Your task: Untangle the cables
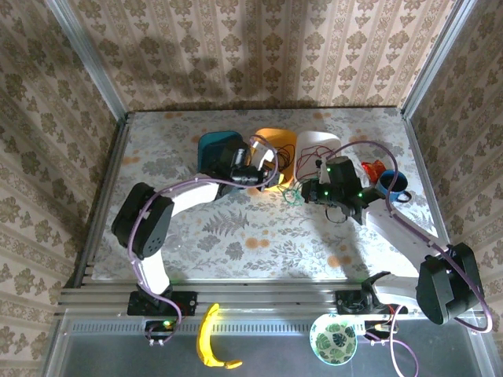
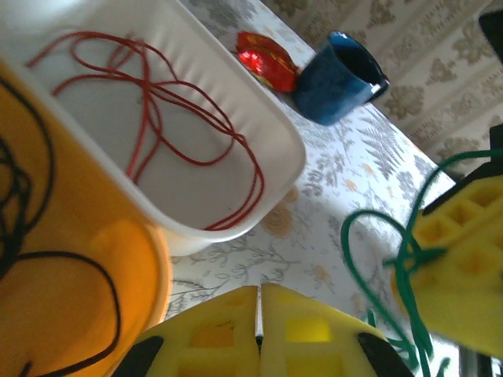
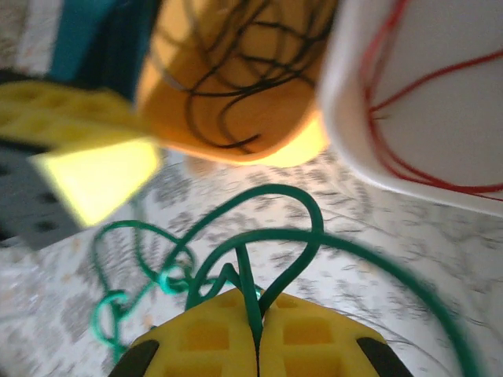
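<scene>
A robot test cell is indicated by wallpapered panels [image 1: 236,47] set in aluminium framing [image 1: 251,298] around a patterned table [image 1: 236,236] to which two arms [image 1: 145,220] are bolted.

I see the red cable [image 2: 148,106] looped loosely in the white tub [image 2: 287,153]. The black cable [image 3: 224,86] is coiled in the orange tub [image 3: 196,137]. The green cable [image 3: 313,224] lies knotted over the bench [image 2: 338,204], pinched in the right jaws.

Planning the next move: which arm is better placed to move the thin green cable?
Probably right: the right pincer grips the thin green cable; the left pincer has only just shut, probably on the same cable.
</scene>
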Motion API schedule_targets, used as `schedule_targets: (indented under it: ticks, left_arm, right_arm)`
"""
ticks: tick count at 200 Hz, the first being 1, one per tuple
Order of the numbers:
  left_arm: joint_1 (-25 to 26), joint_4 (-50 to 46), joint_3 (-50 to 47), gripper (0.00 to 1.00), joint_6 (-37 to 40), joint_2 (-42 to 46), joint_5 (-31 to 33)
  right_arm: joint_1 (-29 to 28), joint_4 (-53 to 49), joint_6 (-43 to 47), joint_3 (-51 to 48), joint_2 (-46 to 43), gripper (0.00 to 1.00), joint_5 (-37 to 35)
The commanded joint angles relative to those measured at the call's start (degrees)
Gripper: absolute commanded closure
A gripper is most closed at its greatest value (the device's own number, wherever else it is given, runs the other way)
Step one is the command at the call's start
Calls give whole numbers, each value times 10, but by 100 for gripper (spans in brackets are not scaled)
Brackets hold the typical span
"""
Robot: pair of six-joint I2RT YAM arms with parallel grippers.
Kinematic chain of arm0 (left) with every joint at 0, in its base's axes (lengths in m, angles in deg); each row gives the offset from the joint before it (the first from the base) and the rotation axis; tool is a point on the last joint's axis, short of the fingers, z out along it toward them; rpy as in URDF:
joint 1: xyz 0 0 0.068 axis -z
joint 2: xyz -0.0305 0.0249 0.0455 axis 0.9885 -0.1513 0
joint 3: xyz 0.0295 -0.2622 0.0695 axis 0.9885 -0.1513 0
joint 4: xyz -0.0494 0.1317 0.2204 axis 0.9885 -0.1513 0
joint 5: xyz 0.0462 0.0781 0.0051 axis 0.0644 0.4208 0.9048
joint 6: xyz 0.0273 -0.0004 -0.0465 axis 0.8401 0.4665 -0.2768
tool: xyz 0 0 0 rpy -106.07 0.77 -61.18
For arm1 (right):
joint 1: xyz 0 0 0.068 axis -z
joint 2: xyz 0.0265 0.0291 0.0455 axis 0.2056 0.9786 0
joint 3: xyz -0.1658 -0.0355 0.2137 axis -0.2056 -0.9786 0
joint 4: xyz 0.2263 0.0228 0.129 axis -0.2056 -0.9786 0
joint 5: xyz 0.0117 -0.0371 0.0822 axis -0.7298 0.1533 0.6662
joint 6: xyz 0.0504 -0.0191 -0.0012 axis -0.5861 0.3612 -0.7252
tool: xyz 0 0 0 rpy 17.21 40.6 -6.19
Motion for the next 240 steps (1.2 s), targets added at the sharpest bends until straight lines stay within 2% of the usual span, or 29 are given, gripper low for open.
schedule_targets:
  ticks: [1, 34, 74, 97, 124, 158, 202, 240]
  left_arm:
    - [-40, 89, -55, 100, -62, 61, 28]
    - [-89, 133, -121, 100, -104, 115, 13]
    - [-108, 58, -149, 100, -58, 180, 25]
    - [-165, 61, -176, 100, -74, 223, 48]
    - [-218, 65, -191, 100, -80, 263, 54]
    - [-253, 60, -183, 100, -76, 286, 19]
    - [-300, 71, -165, 100, -92, 312, -58]
    - [-308, 58, -139, 100, -85, 323, -119]
  right_arm:
    - [25, -92, -54, -7, -15, 97, -142]
    - [56, -109, -73, -40, -20, 97, -125]
    - [57, -129, -6, -56, -23, 97, -75]
    - [58, -167, 14, -62, -15, 97, -85]
    - [67, -179, -5, -83, -11, 97, -95]
    - [70, -174, -17, -88, 15, 97, -84]
    - [81, -193, -27, -98, 18, 98, -115]
    - [88, -171, -34, -113, 5, 98, -91]
